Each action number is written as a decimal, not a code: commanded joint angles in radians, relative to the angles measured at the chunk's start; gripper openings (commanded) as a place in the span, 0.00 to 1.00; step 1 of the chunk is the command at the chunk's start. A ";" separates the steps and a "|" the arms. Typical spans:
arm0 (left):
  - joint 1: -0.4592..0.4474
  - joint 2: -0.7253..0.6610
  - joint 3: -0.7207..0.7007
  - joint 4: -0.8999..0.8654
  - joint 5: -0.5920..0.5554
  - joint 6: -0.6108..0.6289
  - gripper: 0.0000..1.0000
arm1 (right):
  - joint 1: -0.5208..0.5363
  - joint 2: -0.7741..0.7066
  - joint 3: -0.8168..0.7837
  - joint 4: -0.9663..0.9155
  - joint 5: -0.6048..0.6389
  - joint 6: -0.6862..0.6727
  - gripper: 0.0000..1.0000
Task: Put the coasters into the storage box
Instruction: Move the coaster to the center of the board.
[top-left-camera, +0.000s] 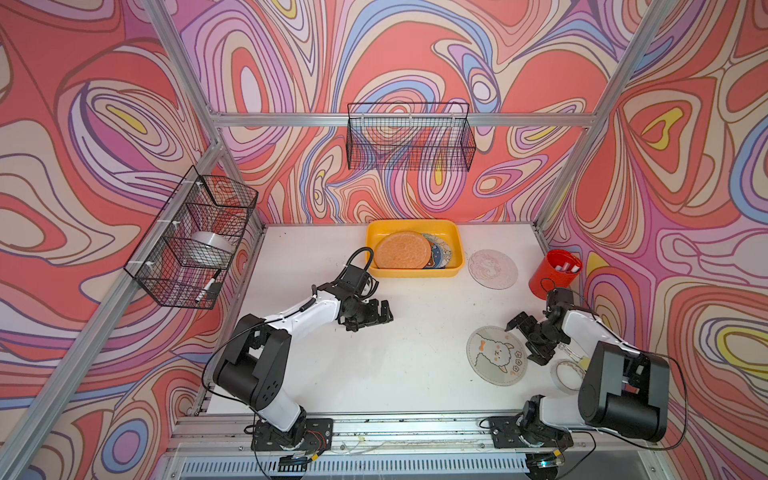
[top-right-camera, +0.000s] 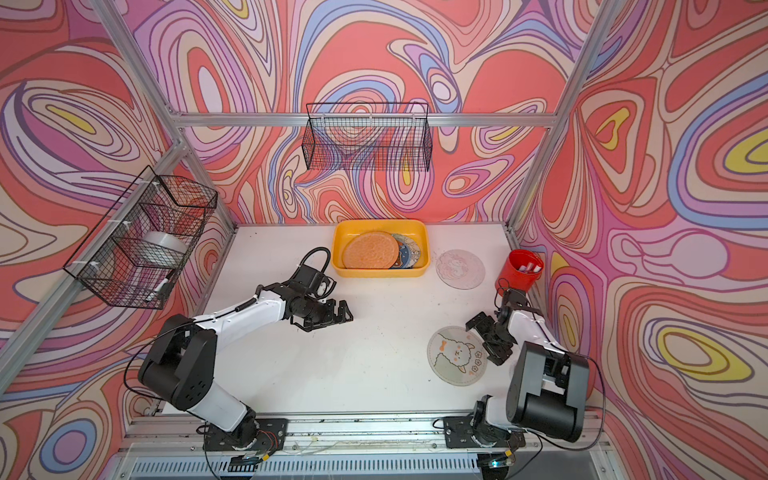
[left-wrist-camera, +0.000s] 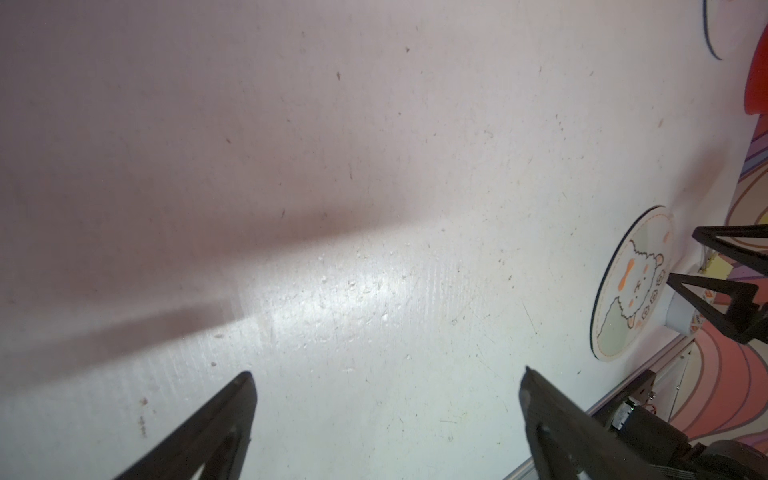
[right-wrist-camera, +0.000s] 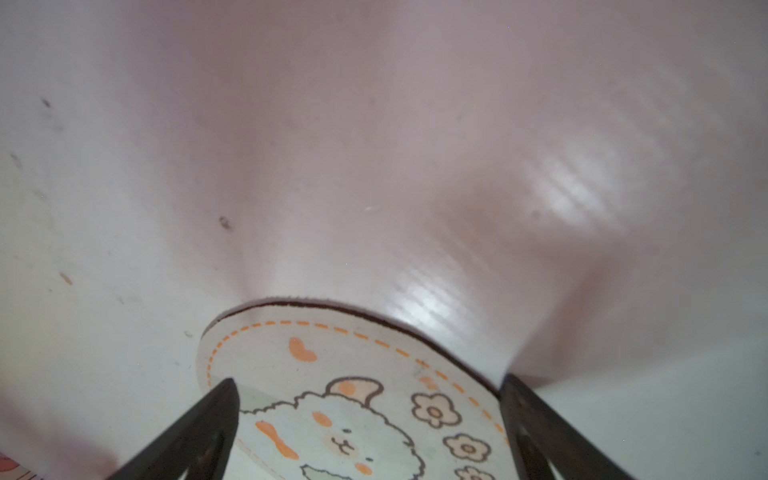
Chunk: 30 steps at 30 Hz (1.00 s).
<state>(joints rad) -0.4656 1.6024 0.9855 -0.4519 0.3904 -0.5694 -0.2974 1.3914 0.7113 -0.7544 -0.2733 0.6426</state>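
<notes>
The right gripper (top-left-camera: 519, 343) (top-right-camera: 482, 341) has its jaws spread wide and holds nothing. It hangs low at the 3 o'clock edge of the sheep coaster (top-left-camera: 494, 357) (top-right-camera: 455, 357). In the right wrist view the gripper (right-wrist-camera: 368, 380) straddles that coaster (right-wrist-camera: 353, 415), with one black finger over each side of the printed face. I cannot tell whether the tips touch it. The right arm is folded tightly: from its base at the counter's 5 o'clock edge the elbow rises, and the forearm doubles back and points the gripper toward 9 o'clock.

The left gripper (top-left-camera: 388, 312) (top-right-camera: 347, 312) is also spread wide and empty, and it hovers over bare counter (top-left-camera: 374, 374) near the middle. In the left wrist view its tips (left-wrist-camera: 387, 376) frame only the white surface, with the sheep coaster (left-wrist-camera: 631, 282) far off to one side. The left arm reaches from its base at 7 o'clock, forearm stretched out and wrist aimed toward 3 o'clock.

The sheep coaster lies flat at about 4 o'clock on the counter. The unicorn coaster (top-left-camera: 492, 268) (top-right-camera: 460, 268) lies flat at 1 o'clock, just beside the storage box (top-left-camera: 415, 273) (top-right-camera: 382, 272), which stands at 12 o'clock against the back wall. Inside the box the orange coaster (top-left-camera: 401, 251) (top-right-camera: 370, 250) lies on top, overlapping several printed coasters (top-left-camera: 440, 253) fanned out toward its 3 o'clock side. A red cup (top-left-camera: 552, 274) stands at 2 o'clock.
</notes>
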 joint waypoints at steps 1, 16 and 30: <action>0.003 -0.038 -0.013 0.002 -0.002 0.000 1.00 | 0.102 0.006 -0.021 0.008 -0.086 0.113 0.98; -0.028 -0.076 -0.039 -0.013 -0.035 -0.027 1.00 | 0.598 0.111 0.019 0.254 -0.044 0.429 0.98; -0.130 -0.109 -0.121 0.022 -0.092 -0.106 1.00 | 0.903 0.343 0.188 0.403 -0.042 0.469 0.98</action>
<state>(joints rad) -0.5774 1.5280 0.8886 -0.4408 0.3344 -0.6430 0.5667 1.6634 0.9108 -0.3496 -0.3126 1.1095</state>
